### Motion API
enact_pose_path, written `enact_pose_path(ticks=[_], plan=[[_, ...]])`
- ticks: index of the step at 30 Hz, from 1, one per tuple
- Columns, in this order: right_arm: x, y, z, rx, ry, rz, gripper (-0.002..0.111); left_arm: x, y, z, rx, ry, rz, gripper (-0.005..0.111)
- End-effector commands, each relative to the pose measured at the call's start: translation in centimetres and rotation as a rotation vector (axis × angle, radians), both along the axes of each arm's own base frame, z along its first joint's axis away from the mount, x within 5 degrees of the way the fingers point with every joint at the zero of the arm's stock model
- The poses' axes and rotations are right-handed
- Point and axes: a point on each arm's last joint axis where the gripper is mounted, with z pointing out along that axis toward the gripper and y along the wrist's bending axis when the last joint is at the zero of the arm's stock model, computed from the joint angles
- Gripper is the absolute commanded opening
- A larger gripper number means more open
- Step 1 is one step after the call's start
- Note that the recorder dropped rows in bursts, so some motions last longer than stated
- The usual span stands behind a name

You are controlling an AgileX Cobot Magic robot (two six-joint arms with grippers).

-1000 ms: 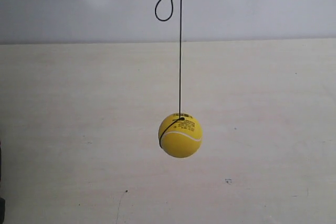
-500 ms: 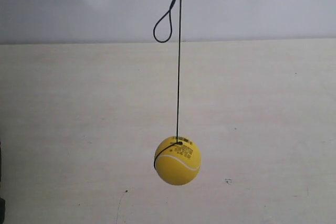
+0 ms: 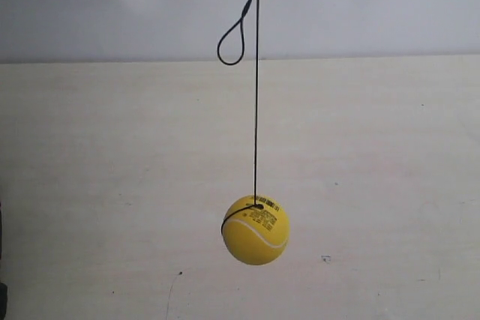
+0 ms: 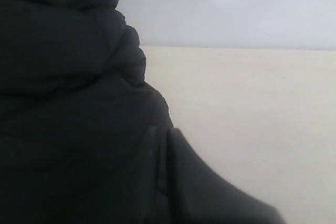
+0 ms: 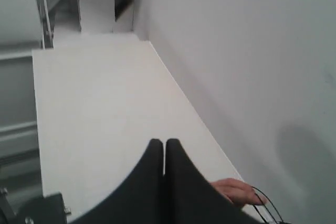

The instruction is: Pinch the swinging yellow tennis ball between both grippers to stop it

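The yellow tennis ball [image 3: 256,230] hangs on a thin black string [image 3: 256,110] above the pale table, with its white seam and black print facing the exterior view. No gripper is near it there. In the left wrist view, my left gripper [image 4: 160,132] is a dark shape with its jaws pressed together and nothing between them. My right gripper [image 5: 164,144] is shut too, pointing along the table beside the wall. Neither wrist view shows the ball.
The pale wooden table [image 3: 390,148] runs back to a white wall [image 3: 375,5]. The string forms a loose loop [image 3: 231,43] above the ball. A person's hand [image 5: 239,191] holding black string shows beside my right gripper. A dark edge [image 3: 2,260] sits at the exterior view's left border.
The ball has dropped lower in the exterior view over the last second, then drifted slightly right. The string's loop and knot came down into view.
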Motion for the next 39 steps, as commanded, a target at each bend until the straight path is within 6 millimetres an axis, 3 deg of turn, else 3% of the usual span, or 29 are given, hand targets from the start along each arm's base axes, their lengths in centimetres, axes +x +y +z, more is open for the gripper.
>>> enact_pose_path(ticks=[1,6,13,26,39], plan=[[-0.1,-0.6,0.2,0.094,0.016,0.062,0.0,0.0,0.0,-0.2,-0.003,0.006,0.003,0.005],[-0.1,-0.6,0.2,0.116,0.024,0.054,0.0,0.0,0.0,-0.2,-0.003,0.006,0.003,0.005],[0.0,-1.0,0.3,0.29,0.056,0.051,0.0,0.0,0.0,-0.2,-0.003,0.006,0.003,0.005],[-0.1,-0.7,0.3,0.286,0.046,-0.01,0.0,0.0,0.0,-0.2,-0.003,0.006,0.003,0.005],[2.3,-0.5,-1.2,0.253,0.359,-0.058,0.0,0.0,0.0,-0.2,-0.003,0.006,0.003,0.005]])
